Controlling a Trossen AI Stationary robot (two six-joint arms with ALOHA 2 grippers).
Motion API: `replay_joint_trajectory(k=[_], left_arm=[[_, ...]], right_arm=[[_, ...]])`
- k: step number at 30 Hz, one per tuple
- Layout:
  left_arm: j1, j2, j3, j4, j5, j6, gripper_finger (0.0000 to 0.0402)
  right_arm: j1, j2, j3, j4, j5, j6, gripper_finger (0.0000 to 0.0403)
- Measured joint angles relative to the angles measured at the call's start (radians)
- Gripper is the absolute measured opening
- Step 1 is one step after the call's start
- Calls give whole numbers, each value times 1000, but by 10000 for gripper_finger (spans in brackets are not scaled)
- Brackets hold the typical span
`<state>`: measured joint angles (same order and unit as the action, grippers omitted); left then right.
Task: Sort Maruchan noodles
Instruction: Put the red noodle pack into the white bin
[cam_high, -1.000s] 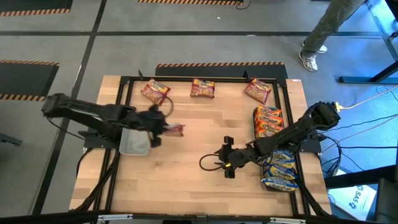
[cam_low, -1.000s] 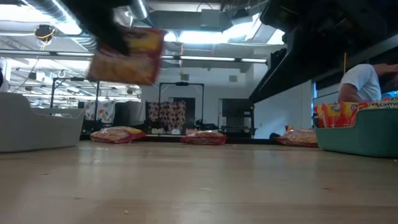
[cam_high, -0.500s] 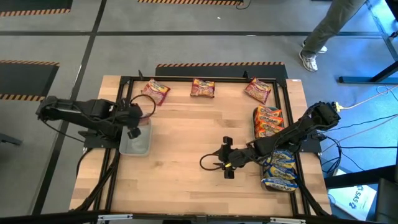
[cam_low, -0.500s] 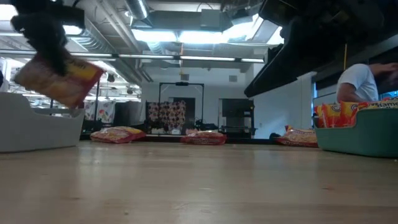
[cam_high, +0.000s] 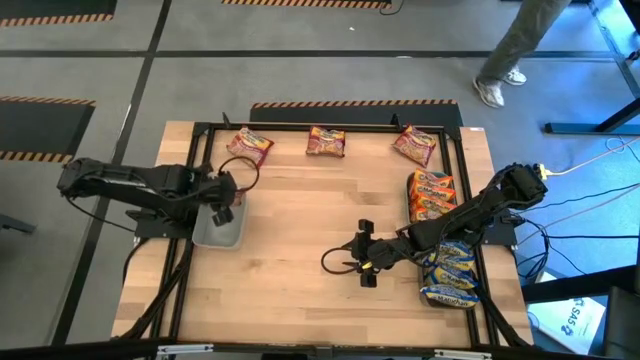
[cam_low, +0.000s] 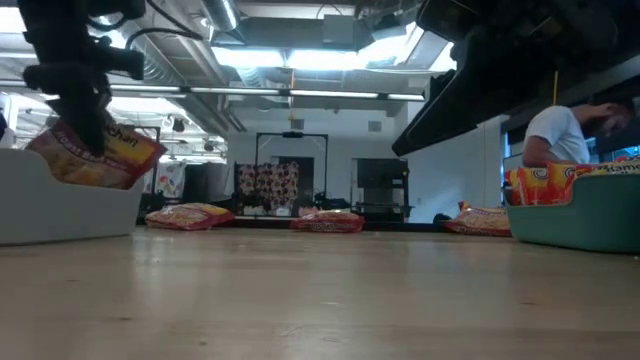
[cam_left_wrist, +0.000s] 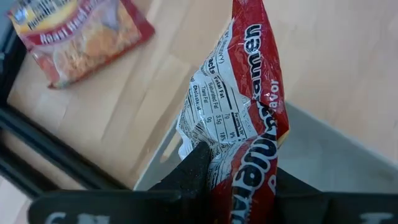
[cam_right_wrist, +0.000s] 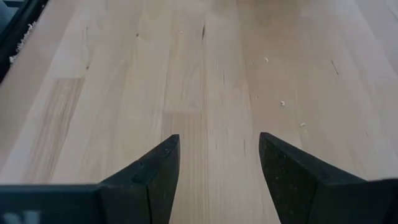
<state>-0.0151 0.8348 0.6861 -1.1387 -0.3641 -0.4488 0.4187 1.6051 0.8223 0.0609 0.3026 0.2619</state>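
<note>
While pinched in the left tool (cam_left_wrist: 239, 180), crinkly maroon-and-white noodle packet (cam_left_wrist: 245, 118), nutrition panel showing; right tool (cam_right_wrist: 214, 155) released.

Three noodle packets (cam_high: 326, 142) lie along the tabletop's (cam_high: 320, 230) far edge; a tray (cam_high: 216, 231) sits left, filled trays (cam_high: 440, 240) right.

Readable print on the packets

The maroon packet (cam_left_wrist: 245, 118) clamped in the left gripper (cam_left_wrist: 239, 180) shows "Ramen", "flavor" and a nutrition panel; a packet beyond (cam_left_wrist: 78, 34) reads "Roast".
</note>
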Motion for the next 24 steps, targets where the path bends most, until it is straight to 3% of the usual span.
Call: replay_joint_trajectory(k=[12, 18, 24], left_arm=[[166, 173, 1, 219, 69, 121, 58], [207, 213, 1, 222, 68, 135, 61], [237, 219, 1, 224, 61, 137, 106]], right_arm=[[0, 0, 0, 5, -1, 1, 202], [0, 0, 0, 5, 0, -2, 202], [0, 0, 0, 5, -1, -3, 202]])
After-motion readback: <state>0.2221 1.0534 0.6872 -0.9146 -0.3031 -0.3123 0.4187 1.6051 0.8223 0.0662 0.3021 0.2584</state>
